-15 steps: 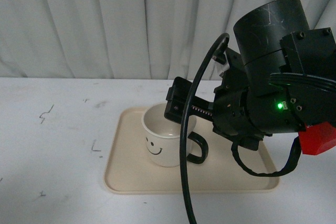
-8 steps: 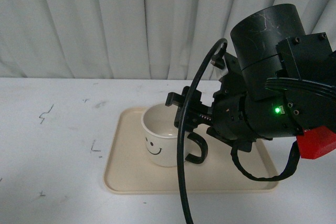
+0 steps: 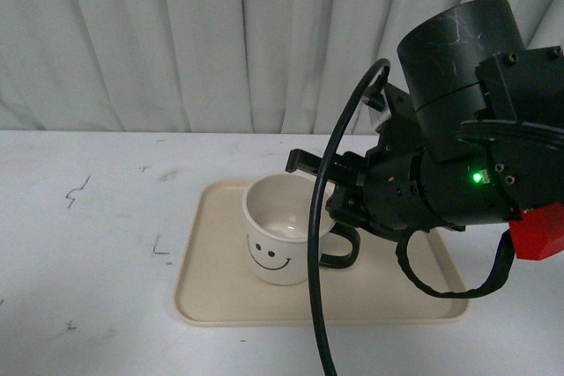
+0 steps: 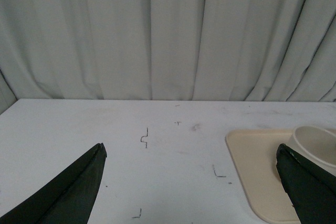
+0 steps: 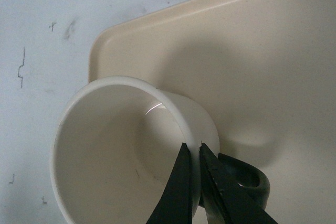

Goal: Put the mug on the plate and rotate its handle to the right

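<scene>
Cream mug [image 3: 284,239]: on beige plate [image 3: 211,297], handle [image 3: 342,248] roughly rightward. Right gripper [image 5: 192,150]: pinching mug beside handle; release outstanding. Left gripper [image 4: 190,150]: spread, empty.

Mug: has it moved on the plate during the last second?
Yes. The mug shifted slightly right, away from the plate's left rim, and its smiley face turned further toward the camera.

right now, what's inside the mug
The mug looks empty apart from one finger of the right end effector, pinching its wall. That finger covers part of the inside.
</scene>
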Tool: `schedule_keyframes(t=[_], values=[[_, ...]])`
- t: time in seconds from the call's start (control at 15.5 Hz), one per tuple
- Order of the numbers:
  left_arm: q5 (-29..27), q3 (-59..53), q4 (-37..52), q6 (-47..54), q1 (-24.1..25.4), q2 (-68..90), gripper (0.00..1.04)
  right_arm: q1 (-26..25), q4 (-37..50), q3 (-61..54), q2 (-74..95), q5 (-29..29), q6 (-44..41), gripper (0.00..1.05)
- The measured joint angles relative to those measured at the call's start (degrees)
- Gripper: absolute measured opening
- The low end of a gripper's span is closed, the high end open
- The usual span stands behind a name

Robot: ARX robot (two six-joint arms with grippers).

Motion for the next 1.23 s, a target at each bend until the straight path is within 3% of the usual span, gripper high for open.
schedule_keyframes(t=[0.26, 0.65, 0.91, 1.23], values=[[0.0, 0.0, -0.02, -0.02, 0.0, 0.0, 0.98, -3.96, -4.07, -0.22, -8.85, -2.58, -5.73, 0.03], [0.0, 0.0, 0.0, -0.02, 0.0, 0.0, 0.98, -17.25, -12.83, 4.28, -8.07, -9.9, -23.5, 0.03], [0.0, 0.0, 0.0, -0.02, 0.0, 0.0, 0.98, -19.63, -13.75, 5.05, -6.49, -15.34, -31.54, 0.03], [0.0, 0.0, 0.02, -0.02, 0.0, 0.0, 0.98, -21.97, -12.76, 3.96, -2.6, -16.46, -33.9, 0.03]])
